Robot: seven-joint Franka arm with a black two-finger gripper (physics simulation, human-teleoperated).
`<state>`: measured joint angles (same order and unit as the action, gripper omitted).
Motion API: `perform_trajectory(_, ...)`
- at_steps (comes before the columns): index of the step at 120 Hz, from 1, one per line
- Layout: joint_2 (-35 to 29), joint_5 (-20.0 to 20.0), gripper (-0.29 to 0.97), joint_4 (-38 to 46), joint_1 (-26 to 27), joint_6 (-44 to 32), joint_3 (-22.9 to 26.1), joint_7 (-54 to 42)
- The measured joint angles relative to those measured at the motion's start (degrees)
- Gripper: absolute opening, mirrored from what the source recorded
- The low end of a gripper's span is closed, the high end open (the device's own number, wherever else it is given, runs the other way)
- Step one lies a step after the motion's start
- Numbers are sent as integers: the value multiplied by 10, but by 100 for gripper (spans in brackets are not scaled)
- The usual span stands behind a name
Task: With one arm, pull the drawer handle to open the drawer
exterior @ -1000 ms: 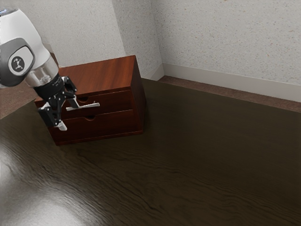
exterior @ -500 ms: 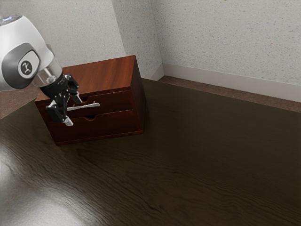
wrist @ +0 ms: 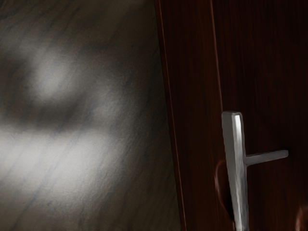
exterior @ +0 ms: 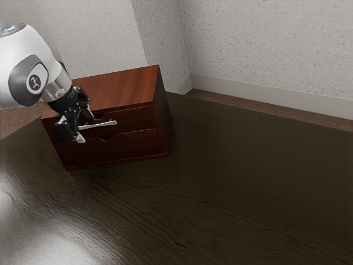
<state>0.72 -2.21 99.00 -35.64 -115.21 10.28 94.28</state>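
On the dark glossy wooden table (exterior: 220,210), the black two-finger gripper (exterior: 85,127) had its jaws parted, straddling one end of the silver bar handle (exterior: 102,123) without clasping it. The top drawer (exterior: 135,118) sat flush in the reddish-brown wooden chest (exterior: 132,88).

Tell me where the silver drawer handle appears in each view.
Exterior view: the handle is on the cabinet front, beside the gripper.
Wrist view: the handle stands off the drawer front, near the cabinet's edge by the table.
Shared landmark: the red-brown cabinet.
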Motion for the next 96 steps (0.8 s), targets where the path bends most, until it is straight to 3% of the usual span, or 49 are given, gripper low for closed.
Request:
perform_trajectory(26, 12, 0, 68, -3, 5, -13, 0, 1)
perform_trajectory(55, 12, 0, 34, -3, 12, -21, 0, 2)
perform_trajectory(96, 22, 1, 23, -19, 10, -24, -2, 0)
